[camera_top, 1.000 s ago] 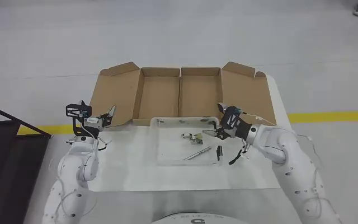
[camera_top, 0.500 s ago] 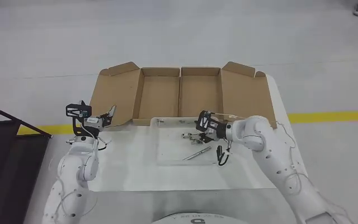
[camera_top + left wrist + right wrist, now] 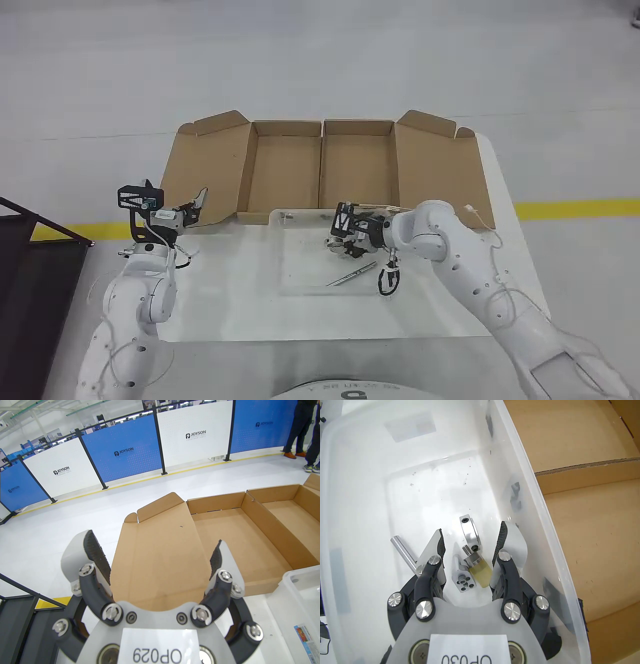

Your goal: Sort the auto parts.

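**Right gripper spread over small metal parts in the clear bin**

The right gripper (image 3: 471,530) is down inside the translucent plastic bin (image 3: 537,482), its jaws parted and gripping nothing. Its fingers (image 3: 440,545) are white shells faced with black ribbed pads. Between them lie three parts close together:

- A bright, split shaft collar (image 3: 470,531) stands on edge, with dark socket screws in its rim.
- A short threaded stud (image 3: 480,570) has a hex nut and a cloudy yellowish cap.
- A small silver block (image 3: 462,581) has several holes drilled in its face.

Whether the cap touches the nearer finger cannot be told. A smooth steel rod (image 3: 403,550) lies just outside one finger, its near end hidden behind that finger's base. The bin floor is speckled with dark grit, and pale stickers show blurred through its wall.

In the top view this gripper (image 3: 345,225) sits in the far part of the bin (image 3: 300,285), which rests on the white table (image 3: 230,300) against an open corrugated cardboard box (image 3: 320,170). The box has two shallow compartments and open flaps.

The left gripper (image 3: 153,537) is also spread wide with nothing between its pads. It is held over the table's left edge (image 3: 195,203), near the box's left flap (image 3: 155,550). A white printed label is fixed to each gripper's base plate and is cut off by the frame edge.
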`<state>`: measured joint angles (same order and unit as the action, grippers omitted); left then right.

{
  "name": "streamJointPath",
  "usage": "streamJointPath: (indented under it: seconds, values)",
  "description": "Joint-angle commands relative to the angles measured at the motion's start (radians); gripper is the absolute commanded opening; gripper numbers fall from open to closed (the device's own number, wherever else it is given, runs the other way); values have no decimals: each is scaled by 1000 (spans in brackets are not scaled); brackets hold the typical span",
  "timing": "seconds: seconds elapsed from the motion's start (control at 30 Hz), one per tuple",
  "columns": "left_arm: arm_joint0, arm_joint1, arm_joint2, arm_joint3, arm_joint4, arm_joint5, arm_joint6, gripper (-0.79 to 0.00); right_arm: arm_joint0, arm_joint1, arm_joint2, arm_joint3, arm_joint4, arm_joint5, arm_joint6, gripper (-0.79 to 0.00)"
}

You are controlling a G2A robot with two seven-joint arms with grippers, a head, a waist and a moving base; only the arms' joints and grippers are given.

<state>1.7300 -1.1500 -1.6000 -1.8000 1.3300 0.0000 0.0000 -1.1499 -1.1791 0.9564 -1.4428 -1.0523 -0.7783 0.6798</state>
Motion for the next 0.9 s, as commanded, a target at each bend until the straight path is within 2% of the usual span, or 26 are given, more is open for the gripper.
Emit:
streamJointPath:
  seconds: [0.0, 0.27, 0.33, 0.43, 0.47, 0.73, 0.87]
  values:
    - [0, 0, 0, 0, 0, 0, 0, 0, 15, -3, -13, 17, 1, 3, 1, -397]
    - [0, 0, 0, 0, 0, 0, 0, 0, 62, -13, -61, 74, 18, -5, 11, -456]
    - [0, 0, 0, 0, 0, 0, 0, 0, 72, -16, -78, 84, 19, -9, 18, -502]
    - [0, 0, 0, 0, 0, 0, 0, 0, 83, -21, -101, 92, 15, -14, 18, -674]
    - [0, 0, 0, 0, 0, 0, 0, 0, 86, -22, -105, 95, 16, -13, 16, -785]
    - [0, 0, 0, 0, 0, 0, 0, 0, 96, -21, -111, 95, 20, -10, -12, -785]
    - [0, 0, 0, 0, 0, 0, 0, 0, 74, -8, -77, 58, 27, -61, -97, -785]
